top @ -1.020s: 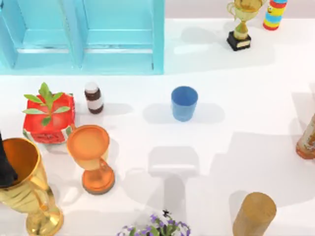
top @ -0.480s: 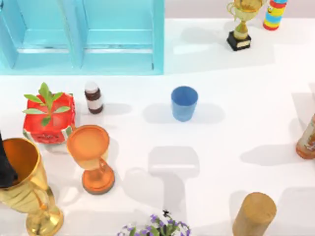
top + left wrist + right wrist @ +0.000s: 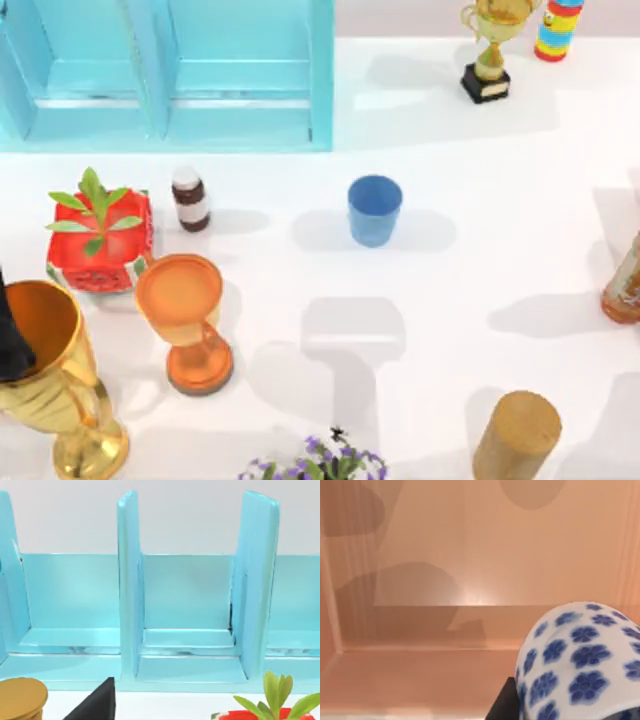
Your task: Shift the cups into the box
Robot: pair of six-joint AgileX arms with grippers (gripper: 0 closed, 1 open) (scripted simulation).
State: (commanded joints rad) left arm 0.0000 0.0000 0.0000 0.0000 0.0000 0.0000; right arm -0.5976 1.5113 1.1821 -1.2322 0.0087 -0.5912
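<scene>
Sim tabletop [image 3: 480, 250], rendered props.

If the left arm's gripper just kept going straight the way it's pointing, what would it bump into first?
Probably the turquoise box. The left wrist view faces its open compartments straight on, with a dark finger of the left gripper low in the frame. Nothing stands between them, though how far off the box lies is hard to judge.

Sitting in view are two cups, one blue tumbler [image 3: 375, 210] and one floral cup [image 3: 580, 665], two gold trophies [image 3: 55, 375] [image 3: 490, 45], one orange goblet [image 3: 185, 320], and one turquoise box [image 3: 165, 75].
</scene>
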